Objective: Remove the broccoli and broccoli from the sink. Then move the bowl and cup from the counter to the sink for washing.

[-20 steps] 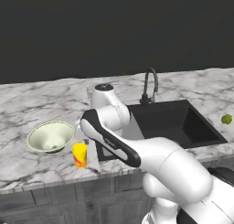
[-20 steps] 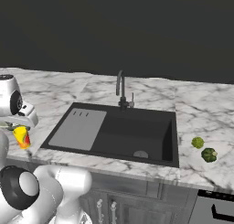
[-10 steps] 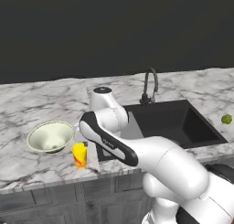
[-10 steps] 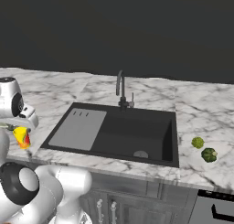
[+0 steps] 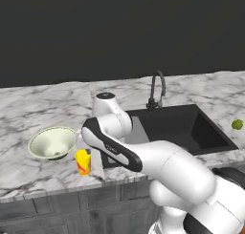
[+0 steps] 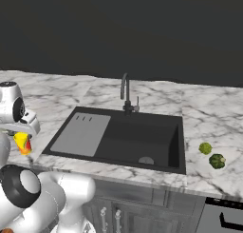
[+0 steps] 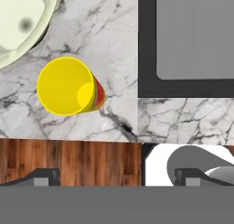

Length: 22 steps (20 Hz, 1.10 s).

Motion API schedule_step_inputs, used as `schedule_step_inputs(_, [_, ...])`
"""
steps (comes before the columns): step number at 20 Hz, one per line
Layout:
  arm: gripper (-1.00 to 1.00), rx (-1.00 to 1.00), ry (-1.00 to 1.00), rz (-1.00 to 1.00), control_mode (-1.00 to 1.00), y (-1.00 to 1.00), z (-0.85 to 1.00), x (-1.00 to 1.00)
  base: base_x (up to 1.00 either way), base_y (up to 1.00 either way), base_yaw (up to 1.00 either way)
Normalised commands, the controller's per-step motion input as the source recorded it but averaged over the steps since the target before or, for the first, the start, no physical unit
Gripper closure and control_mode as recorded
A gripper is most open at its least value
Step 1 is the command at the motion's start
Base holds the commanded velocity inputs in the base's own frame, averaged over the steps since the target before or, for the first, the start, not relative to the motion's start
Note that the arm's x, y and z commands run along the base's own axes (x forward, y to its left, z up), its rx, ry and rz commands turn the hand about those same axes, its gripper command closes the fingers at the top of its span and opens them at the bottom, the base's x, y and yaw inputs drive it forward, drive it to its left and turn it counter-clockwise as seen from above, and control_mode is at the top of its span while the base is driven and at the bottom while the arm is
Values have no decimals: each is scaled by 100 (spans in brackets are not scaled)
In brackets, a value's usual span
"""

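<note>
**Cup stands off to the side of the wide-open gripper, near the counter's front edge**

The cup (image 7: 67,86) stands upright on the counter (image 7: 114,45), its open mouth facing up into the hand view, with the red-orange mark on the side toward the sink (image 7: 147,45). It sits close to the counter's front edge, with the bowl (image 7: 20,22) just beside it, farther back and away from the sink; the two look near but not touching. From the left base view the same order holds: bowl (image 5: 52,142), then cup (image 5: 83,161) in front of it, then the sink (image 5: 182,128) beyond the arm.

The gripper (image 7: 114,175) hangs above, looking straight down, fingers spread as wide as they go and holding nothing. Its centre line falls over the counter strip between cup and sink, so the cup lies off to one side of the fingers, not between them. My reading is that the hand must slide sideways, away from the sink, before lowering over the cup's upright axis.

Both pieces of broccoli (image 6: 205,148) (image 6: 217,160) lie on the counter on the far side of the sink, so that part looks done.
</note>
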Motion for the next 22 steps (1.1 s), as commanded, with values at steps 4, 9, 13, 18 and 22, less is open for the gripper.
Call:
schedule_step_inputs(4, [-100,0,1,0,-100,3,-6,4,0,0,0])
schedule_step_inputs(9, [-100,0,2,0,-100,1,-7,5,0,0,0])
schedule_step_inputs(13, [-100,0,5,0,-100,1,-10,8,0,0,0])
schedule_step_inputs(18, [-100,0,5,0,-100,2,-10,7,0,0,0])
schedule_step_inputs(22, [-100,0,3,0,-100,5,-8,8,0,0,0])
